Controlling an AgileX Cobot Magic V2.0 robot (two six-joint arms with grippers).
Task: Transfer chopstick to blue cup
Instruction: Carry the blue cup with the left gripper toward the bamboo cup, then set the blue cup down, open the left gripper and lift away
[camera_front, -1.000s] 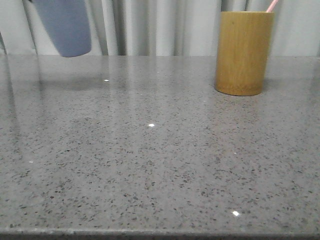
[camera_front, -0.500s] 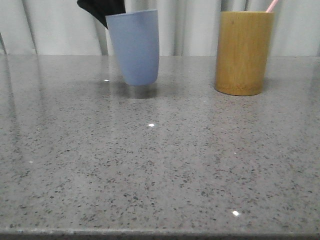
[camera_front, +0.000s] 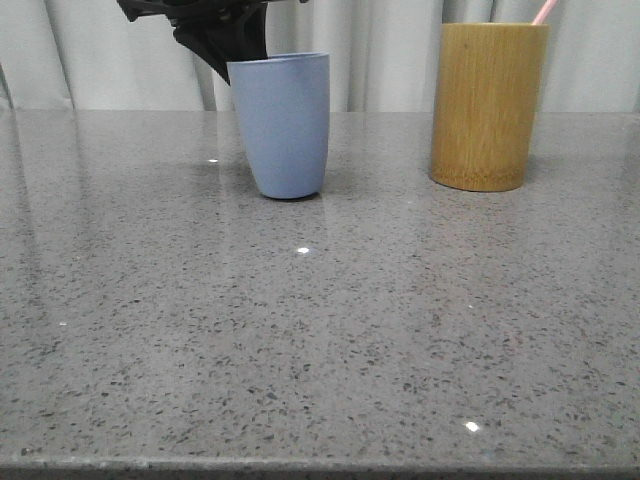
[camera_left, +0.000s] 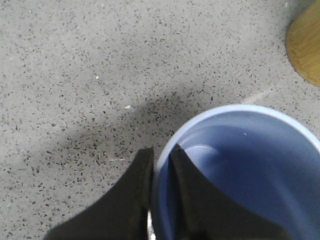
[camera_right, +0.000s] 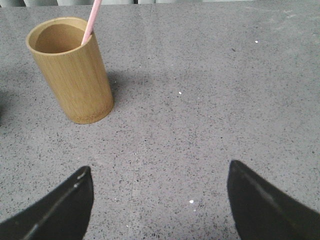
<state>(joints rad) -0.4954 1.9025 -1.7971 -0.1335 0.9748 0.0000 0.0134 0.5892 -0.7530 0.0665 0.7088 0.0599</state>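
On the left, the left gripper (camera_left: 161, 172) pinched the blue cup (camera_front: 281, 125) by its rim, one finger inside, steadying it upright on the table (camera_front: 320, 330) (likely as the receiving vessel). Further right, the chopstick (camera_right: 90, 22) stood in the bamboo holder (camera_front: 487, 105). The right gripper (camera_right: 159, 200) hung spread wide, empty.

**A:** What kind of setting is this?

**B:** A staged test bench, lab-like rather than a lived-in kitchen. The speckled grey stone-look countertop (camera_front: 320, 330) is the landmark.

**A:** And the evidence?

**B:** Pale pleated curtains (camera_front: 380, 50) hang directly behind the countertop as a backdrop. A bamboo holder (camera_front: 488, 105) stands on the countertop, near the curtains.
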